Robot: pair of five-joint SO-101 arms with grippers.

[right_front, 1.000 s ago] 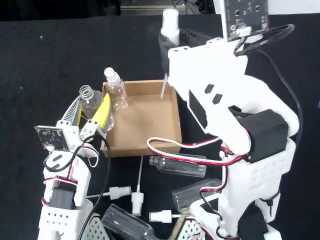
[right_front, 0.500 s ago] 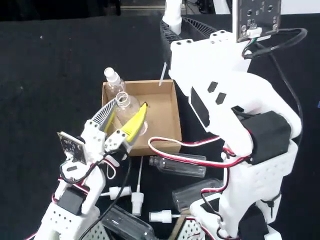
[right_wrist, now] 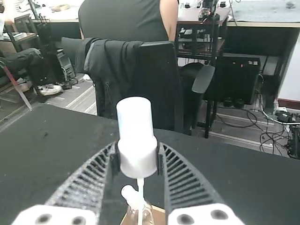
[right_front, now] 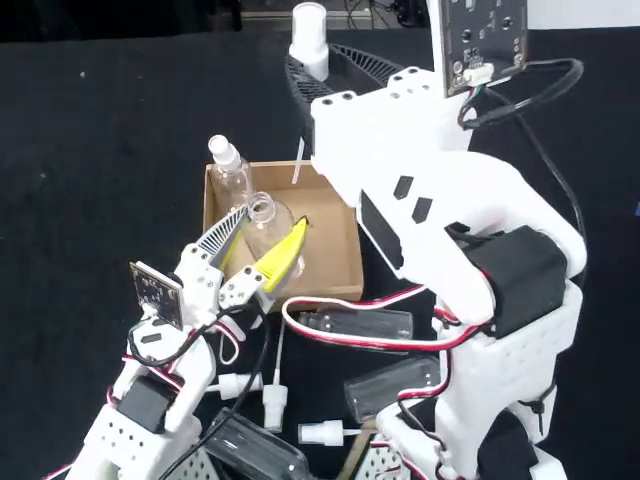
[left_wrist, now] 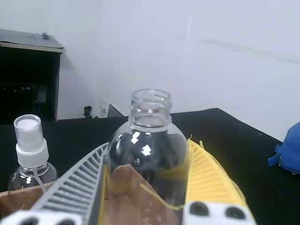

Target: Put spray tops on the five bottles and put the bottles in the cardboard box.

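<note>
Two grippers were each found closed on one of the task's things. The left gripper (right_front: 268, 232) was clamped around an uncapped bottle (right_front: 262, 212), which was held upright over the near-left part of the cardboard box (right_front: 335, 240); in the left wrist view the bottle's open neck (left_wrist: 150, 105) was seen rising between the grey and yellow fingers. The right gripper (right_front: 312, 68) was raised high beyond the box's far edge and was shut on a white spray top (right_front: 308, 30), whose thin dip tube (right_front: 297, 172) hung down toward the far rim of the box. In the right wrist view the spray top was pinched by its collar (right_wrist: 137, 161). A capped bottle (right_front: 228, 168) was stood upright in the far-left corner of the box. Three more uncapped bottles (right_front: 355, 325) (right_front: 390, 385) (right_front: 255, 450) were laid on the black table (right_front: 100, 150) in front of the box, and three loose spray tops (right_front: 240, 383) (right_front: 275, 400) (right_front: 325, 432) were lying among them.
</note>
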